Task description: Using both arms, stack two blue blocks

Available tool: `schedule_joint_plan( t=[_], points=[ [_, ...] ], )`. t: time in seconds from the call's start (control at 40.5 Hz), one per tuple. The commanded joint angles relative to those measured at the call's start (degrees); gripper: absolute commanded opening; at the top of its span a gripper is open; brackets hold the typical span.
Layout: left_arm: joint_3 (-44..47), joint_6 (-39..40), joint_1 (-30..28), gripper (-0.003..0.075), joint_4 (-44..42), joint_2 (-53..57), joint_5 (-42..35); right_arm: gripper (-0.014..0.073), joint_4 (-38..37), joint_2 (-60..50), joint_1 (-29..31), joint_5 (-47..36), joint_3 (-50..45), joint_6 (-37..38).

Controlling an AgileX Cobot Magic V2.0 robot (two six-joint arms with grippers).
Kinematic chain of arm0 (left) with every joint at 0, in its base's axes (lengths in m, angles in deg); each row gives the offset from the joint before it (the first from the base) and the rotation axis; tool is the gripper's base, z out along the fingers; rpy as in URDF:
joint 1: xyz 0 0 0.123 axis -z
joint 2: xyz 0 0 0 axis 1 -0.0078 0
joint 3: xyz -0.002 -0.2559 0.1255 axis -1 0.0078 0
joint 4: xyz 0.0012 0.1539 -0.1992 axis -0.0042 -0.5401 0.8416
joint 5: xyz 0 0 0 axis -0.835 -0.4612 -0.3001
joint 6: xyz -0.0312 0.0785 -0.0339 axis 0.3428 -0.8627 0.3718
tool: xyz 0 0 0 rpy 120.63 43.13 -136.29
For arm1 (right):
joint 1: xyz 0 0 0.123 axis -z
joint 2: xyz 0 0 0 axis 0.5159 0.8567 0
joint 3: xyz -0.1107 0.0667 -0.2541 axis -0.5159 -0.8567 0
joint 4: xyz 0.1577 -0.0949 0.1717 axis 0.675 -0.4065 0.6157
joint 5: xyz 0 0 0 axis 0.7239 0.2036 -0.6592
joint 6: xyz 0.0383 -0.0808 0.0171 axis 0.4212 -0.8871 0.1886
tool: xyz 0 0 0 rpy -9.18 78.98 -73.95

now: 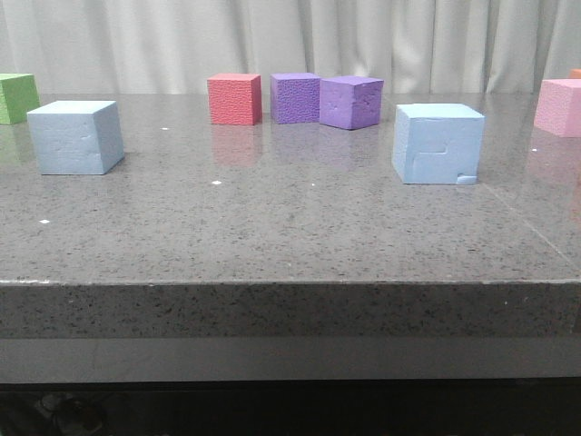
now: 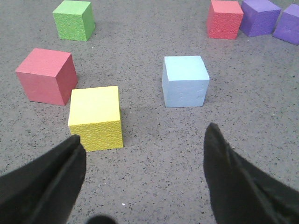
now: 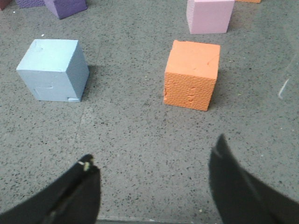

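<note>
The plainer blue block (image 1: 75, 136) sits on the table at the left; it also shows in the left wrist view (image 2: 185, 81), ahead of my left gripper (image 2: 144, 132), which is open and empty. The grooved blue block with a chipped corner (image 1: 438, 143) sits at the right; it also shows in the right wrist view (image 3: 54, 70), ahead and to one side of my right gripper (image 3: 153, 147), which is open and empty. Neither arm shows in the front view.
A red cube (image 1: 234, 98) and two purple cubes (image 1: 295, 97) (image 1: 350, 102) stand at the back. A green cube (image 1: 17, 97) is far left, a pink cube (image 1: 558, 106) far right. A yellow cube (image 2: 96, 117), another red cube (image 2: 46, 76) and an orange cube (image 3: 191, 74) lie near the grippers.
</note>
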State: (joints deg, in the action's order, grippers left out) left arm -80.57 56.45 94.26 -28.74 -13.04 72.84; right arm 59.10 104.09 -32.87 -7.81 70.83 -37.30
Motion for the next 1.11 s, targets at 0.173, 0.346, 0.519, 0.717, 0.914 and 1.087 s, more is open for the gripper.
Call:
schedule_joint_plan(
  t=[0.173, 0.346, 0.519, 0.717, 0.914, 1.087],
  points=[
    [-1.9, 0.4, 0.0, 0.0547, 1.2, -0.5, -4.5, 0.0574, 1.2, 5.3, -7.3, -0.4, 9.3, -4.8],
    [-1.9, 0.4, 0.0, 0.0547, 1.2, -0.5, -5.3, 0.061, 1.2, 12.0, -14.5, -0.1, 15.6, -6.6],
    [-1.9, 0.4, 0.0, 0.0547, 1.2, -0.5, -5.7, 0.0613, 1.2, 21.8, -19.7, 1.0, 23.3, -5.8],
    [-1.9, 0.4, 0.0, 0.0547, 1.2, -0.5, -5.8, 0.0613, -0.1, 34.6, -20.1, 6.3, 33.3, 1.5],
    [-1.9, 0.4, 0.0, 0.0547, 1.2, -0.5, -5.8, 0.0613, -7.1, 45.7, -20.1, 11.4, 43.0, 12.7],
    [-1.9, 0.4, 0.0, 0.0547, 1.2, -0.5, -6.0, 0.0613, -10.1, 53.0, -20.1, 12.6, 49.0, 16.6]
  ],
)
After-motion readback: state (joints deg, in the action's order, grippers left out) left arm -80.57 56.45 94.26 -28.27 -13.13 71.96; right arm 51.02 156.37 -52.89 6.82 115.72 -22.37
